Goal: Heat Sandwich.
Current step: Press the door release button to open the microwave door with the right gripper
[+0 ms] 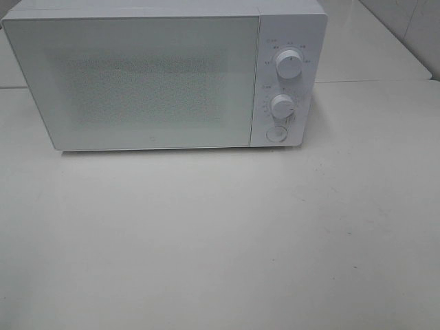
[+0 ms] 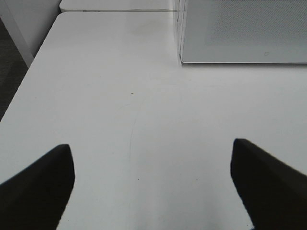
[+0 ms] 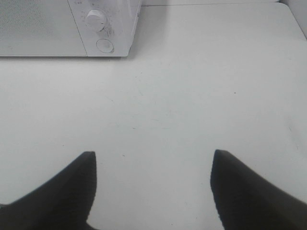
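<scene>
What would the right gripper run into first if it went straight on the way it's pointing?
Most likely the white table. The right gripper, jaws open, aims at bare tabletop; the microwave stands off to one side of that line. Depth is unclear, so it might pass close to it.

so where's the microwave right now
In the exterior high view the microwave stands at the back of the white table, left of centre.

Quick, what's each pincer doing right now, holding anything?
Left pincer: open, holding nothing.
Right pincer: open, holding nothing.
</scene>
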